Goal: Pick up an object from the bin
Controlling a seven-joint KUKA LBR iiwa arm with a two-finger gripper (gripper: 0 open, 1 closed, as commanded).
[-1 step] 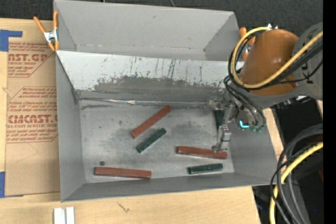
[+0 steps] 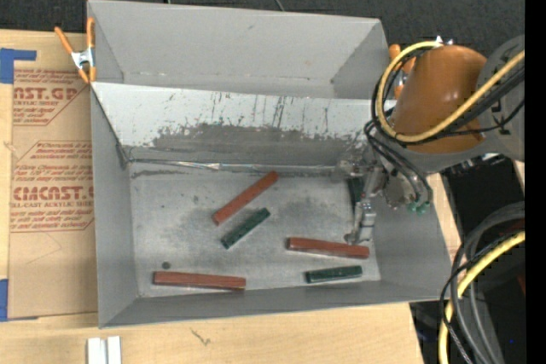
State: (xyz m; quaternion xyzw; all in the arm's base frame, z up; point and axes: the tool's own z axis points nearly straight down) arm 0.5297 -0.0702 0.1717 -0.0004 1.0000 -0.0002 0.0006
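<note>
Hand (image 2: 362, 233) sits low over the right part of the bin (image 2: 256, 64) floor, its tip at the right end of a red-brown bar (image 2: 328, 247). Contact is unconfirmed, whether the hand is wide or narrow cannot be told, and nothing is seen held. The bar's long axis runs nearly level toward the view's left, so most of it lies left of the tip. Judgement: a centred grasp calls for a shift along it. Just below, apart, lies a short green bar (image 2: 333, 274). Further left are a slanted red-brown bar (image 2: 246, 198), a darker green bar (image 2: 246, 228) and a long red-brown bar (image 2: 199, 280).
</note>
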